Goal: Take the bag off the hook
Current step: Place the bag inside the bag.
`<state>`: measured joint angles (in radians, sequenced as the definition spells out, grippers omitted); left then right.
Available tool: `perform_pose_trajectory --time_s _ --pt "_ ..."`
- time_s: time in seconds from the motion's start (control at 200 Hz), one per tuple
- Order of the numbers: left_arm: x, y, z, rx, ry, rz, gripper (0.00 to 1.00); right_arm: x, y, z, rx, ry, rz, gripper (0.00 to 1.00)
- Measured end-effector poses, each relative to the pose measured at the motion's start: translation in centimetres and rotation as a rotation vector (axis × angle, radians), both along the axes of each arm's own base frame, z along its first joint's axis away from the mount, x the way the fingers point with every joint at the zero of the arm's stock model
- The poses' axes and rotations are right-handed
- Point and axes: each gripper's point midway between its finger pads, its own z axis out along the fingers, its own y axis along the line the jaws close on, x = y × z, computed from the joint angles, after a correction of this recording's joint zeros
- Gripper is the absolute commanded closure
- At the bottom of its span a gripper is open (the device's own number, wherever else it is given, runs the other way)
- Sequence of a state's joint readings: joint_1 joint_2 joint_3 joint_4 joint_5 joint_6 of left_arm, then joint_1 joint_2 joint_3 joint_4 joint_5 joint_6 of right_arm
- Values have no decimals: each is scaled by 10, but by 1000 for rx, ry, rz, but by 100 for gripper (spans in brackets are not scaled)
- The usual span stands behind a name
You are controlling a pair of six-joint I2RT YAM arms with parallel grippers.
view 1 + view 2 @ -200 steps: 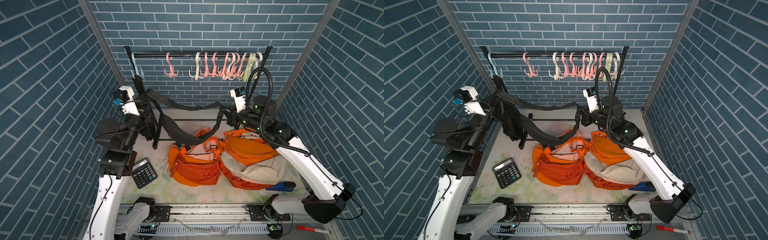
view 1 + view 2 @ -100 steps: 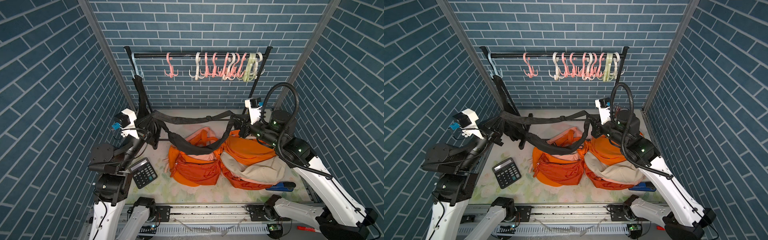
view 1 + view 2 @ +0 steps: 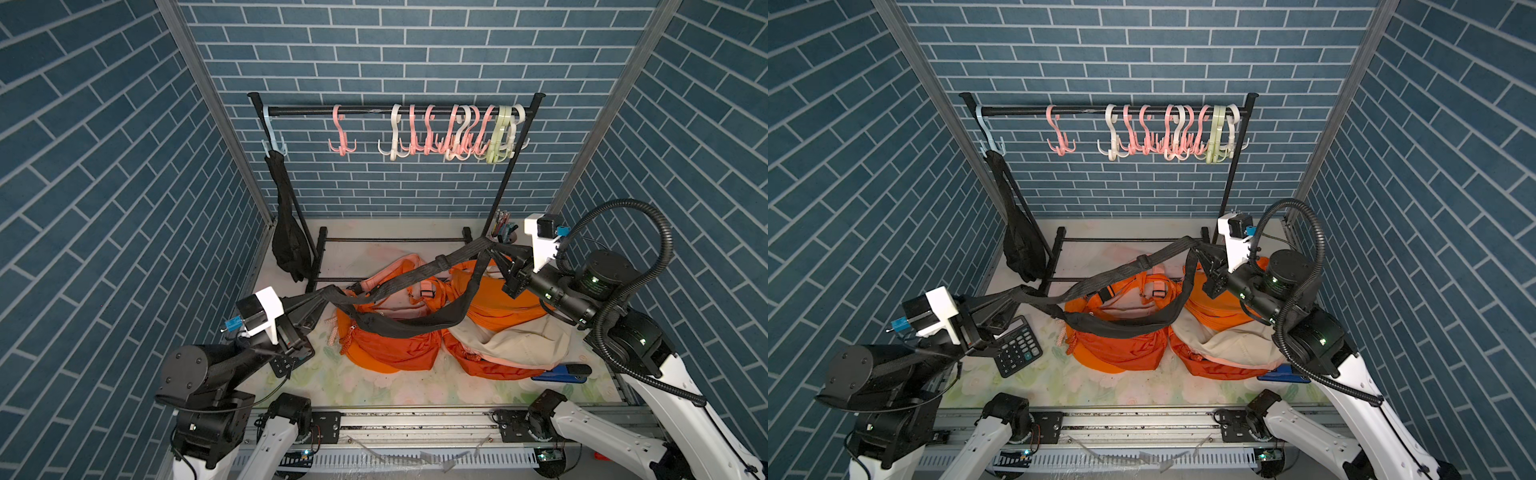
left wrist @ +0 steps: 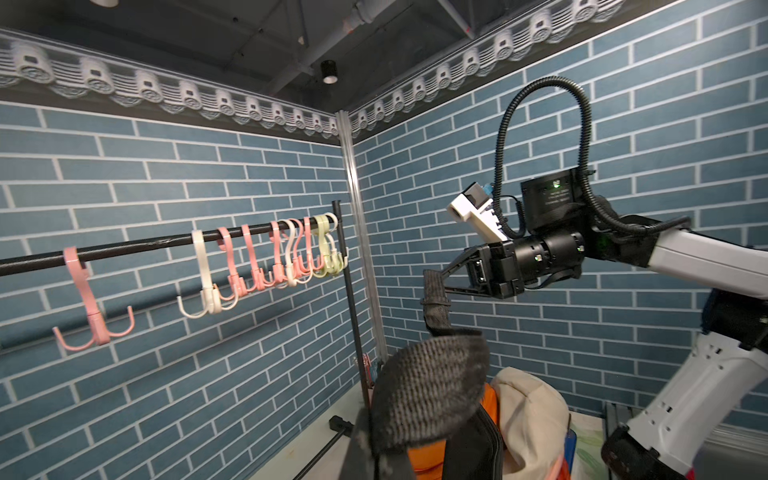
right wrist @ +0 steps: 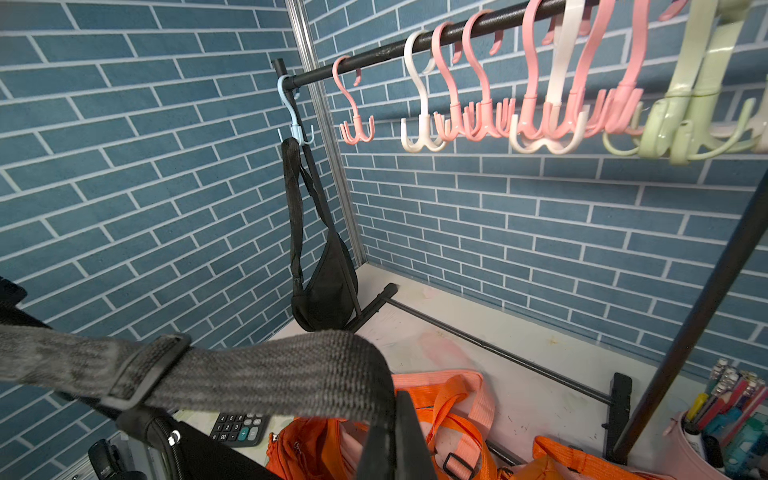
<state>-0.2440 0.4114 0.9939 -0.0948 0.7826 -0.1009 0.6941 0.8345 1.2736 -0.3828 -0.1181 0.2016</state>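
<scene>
A rack (image 3: pixel 365 111) stands along the surface's (image 3: pixel 374 386) back edge, with a hanging bag (image 3: pixel 291 249) at its left end. A slung bag (image 3: pixel 415 326) stretches from left claw (image 3: pixel 322 299) to right claw (image 3: pixel 496 248), above heaped bags (image 3: pixel 395 353) mid-surface. A calculator (image 3: pixel 1017 345) lies near the left edge.

A calculator (image 3: pixel 1017 347) lies on the flowered mat (image 3: pixel 1100 382) — keys up, near the left wall (image 3: pixel 892 216). A cup of pens (image 5: pixel 677 444) stands at the far right, beside the rack's leg (image 5: pixel 685 328).
</scene>
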Motion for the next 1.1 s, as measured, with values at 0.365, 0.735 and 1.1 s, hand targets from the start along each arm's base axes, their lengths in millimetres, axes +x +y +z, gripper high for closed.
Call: perform_pose_trajectory --time_s 0.365,0.735,1.1 --pt "42 -2 -78 -91 255 16 100 9 -7 -93 -62 136 -70 100" --pt "136 40 -165 -224 630 427 100 75 29 -213 -261 391 -167 100" --pt "187 43 -223 -179 797 571 100 130 23 -218 -255 412 -271 100"
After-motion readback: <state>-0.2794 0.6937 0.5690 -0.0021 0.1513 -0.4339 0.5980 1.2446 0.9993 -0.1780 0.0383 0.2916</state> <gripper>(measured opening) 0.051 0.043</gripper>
